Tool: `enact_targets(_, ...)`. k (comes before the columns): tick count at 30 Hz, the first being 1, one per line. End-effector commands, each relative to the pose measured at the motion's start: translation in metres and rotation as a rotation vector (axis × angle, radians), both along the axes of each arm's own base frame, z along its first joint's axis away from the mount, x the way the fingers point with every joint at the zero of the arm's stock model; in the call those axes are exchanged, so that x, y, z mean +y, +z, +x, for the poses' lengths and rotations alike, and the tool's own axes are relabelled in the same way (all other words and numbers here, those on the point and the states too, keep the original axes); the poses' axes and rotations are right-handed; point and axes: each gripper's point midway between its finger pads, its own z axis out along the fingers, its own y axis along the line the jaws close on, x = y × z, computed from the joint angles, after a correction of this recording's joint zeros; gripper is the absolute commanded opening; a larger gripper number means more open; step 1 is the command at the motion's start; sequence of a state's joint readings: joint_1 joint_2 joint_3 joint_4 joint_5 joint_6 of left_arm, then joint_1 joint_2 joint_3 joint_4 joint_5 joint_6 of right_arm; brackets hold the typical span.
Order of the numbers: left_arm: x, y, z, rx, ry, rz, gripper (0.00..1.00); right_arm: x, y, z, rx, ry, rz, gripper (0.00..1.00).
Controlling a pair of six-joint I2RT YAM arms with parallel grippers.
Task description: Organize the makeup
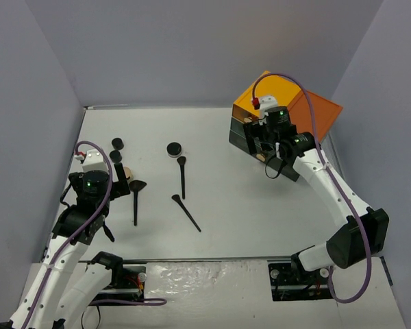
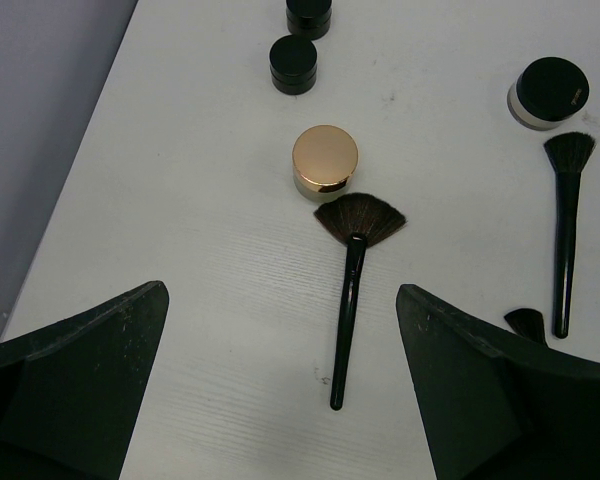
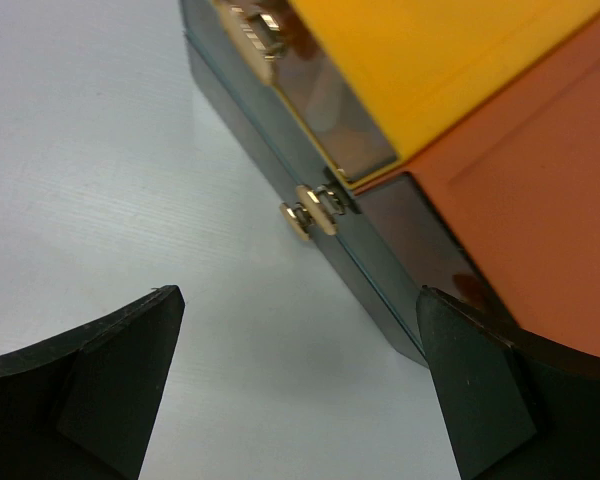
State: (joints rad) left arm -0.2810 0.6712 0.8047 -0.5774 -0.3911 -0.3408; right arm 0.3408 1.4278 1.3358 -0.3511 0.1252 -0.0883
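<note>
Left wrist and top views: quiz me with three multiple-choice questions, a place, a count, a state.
1. Where does the head of the fan brush lie?
A. beside the gold-lidded compact
B. in the drawer box
C. in a claw
2. How many black brushes lie on the table?
A. one
B. three
C. six
3. How is the left claw?
A. shut on a jar
B. shut on a brush
C. open, empty
Answers: 1 A, the bristles lie just by the compact; 2 B, the top view shows three; 3 C, its jaws stand wide apart, gripping nothing.
</note>
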Motion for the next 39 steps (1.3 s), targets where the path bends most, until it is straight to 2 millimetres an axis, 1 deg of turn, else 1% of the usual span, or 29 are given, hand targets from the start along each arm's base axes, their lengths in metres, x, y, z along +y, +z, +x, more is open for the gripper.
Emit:
enact_targets(1,0.002,0.018,0.009,-0.065,0.012,-0.001,0.97,0.042,0.040,-0.012,-0.126,0.149,-0.001,1.00)
enact_targets(2,0.002,0.017,0.009,-0.064,0.013,-0.001,0.97,0.047,0.036,-0.014,-0.112,0.172,0.009,1.00)
enact_targets(4,0.002,0.017,0.009,-0.065,0.014,-0.001,0.97,0.055,0.020,-0.016,-0.067,0.213,0.021,1.00)
enact_targets(7,0.002,0.017,0.009,-0.064,0.012,0.000,0.97,0.060,-0.001,-0.017,-0.014,0.242,0.019,1.00)
enact_targets(10,0.001,0.017,0.009,-0.064,0.010,-0.003,0.97,0.060,-0.022,-0.013,0.038,0.241,0.002,1.00)
enact_targets(14,0.002,0.019,0.008,-0.069,0.011,-0.002,0.97,0.057,-0.040,-0.003,0.079,0.228,-0.022,1.00)
enact_targets(17,0.002,0.019,0.008,-0.071,0.012,-0.003,0.97,0.051,-0.047,0.007,0.087,0.201,-0.041,1.00)
enact_targets(21,0.003,0.020,0.007,-0.075,0.016,-0.003,0.97,0.035,-0.057,0.022,0.101,0.149,-0.061,1.00)
enact_targets(24,0.003,0.021,0.007,-0.079,0.017,-0.003,0.97,0.026,-0.062,0.028,0.105,0.121,-0.079,1.00)
enact_targets(28,0.004,0.022,0.006,-0.086,0.020,-0.001,0.97,0.024,-0.067,0.033,0.104,0.110,-0.092,1.00)
enact_targets(32,0.005,0.022,0.006,-0.084,0.022,0.003,0.97,0.023,-0.066,0.036,0.092,0.111,-0.102,1.00)
enact_targets(39,0.005,0.022,0.006,-0.083,0.025,0.005,0.97,0.019,-0.071,0.045,0.078,0.133,-0.169,1.00)
